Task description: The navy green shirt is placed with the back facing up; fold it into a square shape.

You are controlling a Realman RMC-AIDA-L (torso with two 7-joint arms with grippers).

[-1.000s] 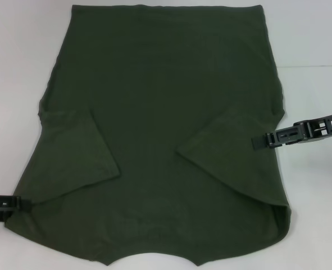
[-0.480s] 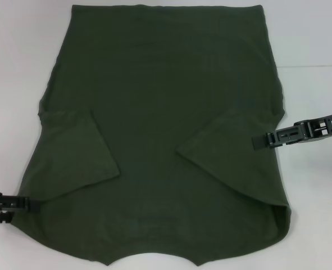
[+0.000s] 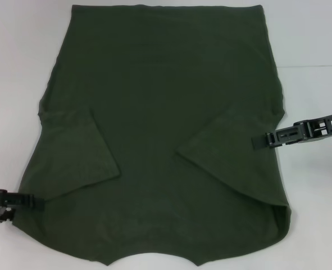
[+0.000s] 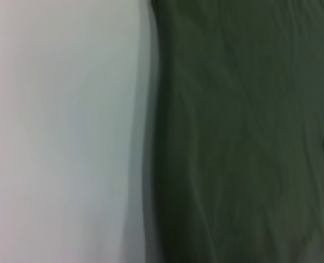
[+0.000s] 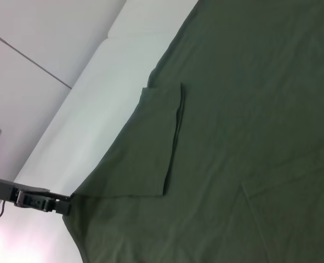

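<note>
Shirt (image 3: 166, 135) lies flat on the white table (image 3: 317, 34), spread out and filling most of the head view, far hem at the top edge, neckline cutout at the bottom edge nearest the robot. Both sleeves already folded inward onto the body: left sleeve (image 3: 78, 152) sits as a flap on the left half, right sleeve (image 3: 227, 152) as a triangular flap with its tip pointing toward the middle. Some bunching at the near right corner, where the fabric edge curls over. Left gripper (image 3: 37, 203) is low at the near left edge of the shirt, tip touching or just overlapping the fabric around the shoulder; whether it's clenched on the edge I can't tell from the head view. The right wrist view shows the same gripper (image 5: 64, 205) at the shirt's corner, and it doesn't settle it either. Right gripper (image 3: 259, 140) comes in from the right at mid height, tip over the shirt's right side next to the folded sleeve; whether it's released or clenched I can't tell. Left wrist view shows only the shirt edge (image 4: 153, 131) running alongside bare table, fabric lightly wrinkled, no fingers visible.
</note>
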